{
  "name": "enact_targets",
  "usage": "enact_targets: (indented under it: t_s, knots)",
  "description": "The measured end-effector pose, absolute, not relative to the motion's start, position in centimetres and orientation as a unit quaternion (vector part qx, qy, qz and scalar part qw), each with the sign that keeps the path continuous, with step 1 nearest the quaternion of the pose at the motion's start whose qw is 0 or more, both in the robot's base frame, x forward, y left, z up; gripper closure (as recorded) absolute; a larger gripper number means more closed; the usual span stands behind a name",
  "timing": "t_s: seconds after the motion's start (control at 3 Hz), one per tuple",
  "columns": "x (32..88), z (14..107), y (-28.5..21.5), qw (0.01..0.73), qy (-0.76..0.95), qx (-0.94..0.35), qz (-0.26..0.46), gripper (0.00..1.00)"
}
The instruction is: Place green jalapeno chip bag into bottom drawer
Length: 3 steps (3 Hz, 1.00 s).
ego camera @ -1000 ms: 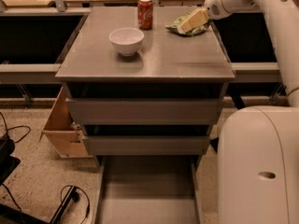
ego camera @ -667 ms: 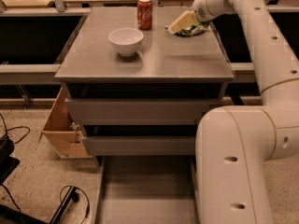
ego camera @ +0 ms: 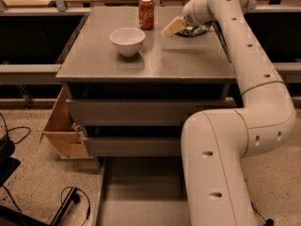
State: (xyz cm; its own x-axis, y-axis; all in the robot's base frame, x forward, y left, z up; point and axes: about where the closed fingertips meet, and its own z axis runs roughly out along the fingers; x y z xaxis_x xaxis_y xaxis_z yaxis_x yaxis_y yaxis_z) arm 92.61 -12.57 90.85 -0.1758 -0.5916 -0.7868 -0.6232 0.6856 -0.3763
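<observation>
The green jalapeno chip bag (ego camera: pixel 196 30) lies on the grey cabinet top (ego camera: pixel 146 55) at the back right, mostly hidden behind my wrist. My gripper (ego camera: pixel 172 27) hovers low over the top just left of the bag, between it and the red soda can (ego camera: pixel 146 13). The bottom drawer (ego camera: pixel 141 192) is pulled out towards the camera, with its flat grey floor showing. My white arm covers the drawer's right part.
A white bowl (ego camera: pixel 127 40) stands on the cabinet top, left of centre. Two shut grey drawers (ego camera: pixel 127 112) sit above the open one. A tan wooden box (ego camera: pixel 63 126) stands at the cabinet's left side. Black cables (ego camera: pixel 70 199) lie on the speckled floor at the left.
My gripper has moved left, from over the bag to just beside it. My arm has swung in front of the cabinet's right side. The bag has stayed on the top.
</observation>
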Motion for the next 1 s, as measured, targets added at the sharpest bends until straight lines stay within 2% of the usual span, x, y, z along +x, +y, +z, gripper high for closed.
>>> enact_targets:
  t_s: [0.33,0.67,1.0]
  knots:
    - [93.50,89.88,-14.11,0.505,0.783,-0.364,0.008,0.17]
    - [93.54,89.77,-14.00,0.504,0.784,-0.361,0.010,0.48]
    - [93.54,89.76,-14.00,0.504,0.784,-0.361,0.010,0.72]
